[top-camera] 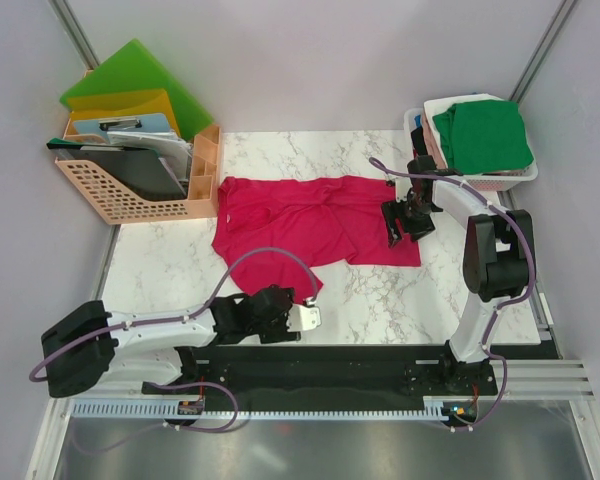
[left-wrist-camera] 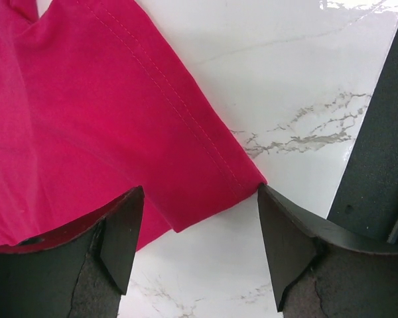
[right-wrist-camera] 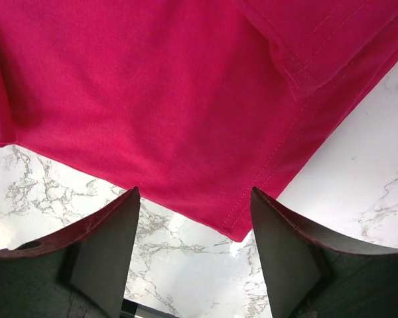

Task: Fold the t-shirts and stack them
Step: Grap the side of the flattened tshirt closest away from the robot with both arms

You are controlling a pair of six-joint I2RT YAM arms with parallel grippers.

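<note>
A crimson-pink t-shirt [top-camera: 310, 222] lies spread and a little rumpled on the marble table [top-camera: 160, 265]. My left gripper [top-camera: 303, 313] hovers low at its near-left corner, open. In the left wrist view that hemmed corner [left-wrist-camera: 212, 199] sits just ahead of the gap between the fingers, and nothing is held by the left gripper [left-wrist-camera: 199, 222]. My right gripper [top-camera: 403, 222] is over the shirt's right edge, also open. In the right wrist view a shirt corner [right-wrist-camera: 235, 228] points into the gap of the right gripper [right-wrist-camera: 194, 228]. More t-shirts, a green one [top-camera: 483, 135] on top, are piled at the back right.
A white basket [top-camera: 515, 178] holds the shirt pile at the back right. A peach file rack [top-camera: 130, 200] with green [top-camera: 140, 75] and yellow [top-camera: 125, 103] folders stands at the back left. A black rail [top-camera: 330, 355] runs along the near edge.
</note>
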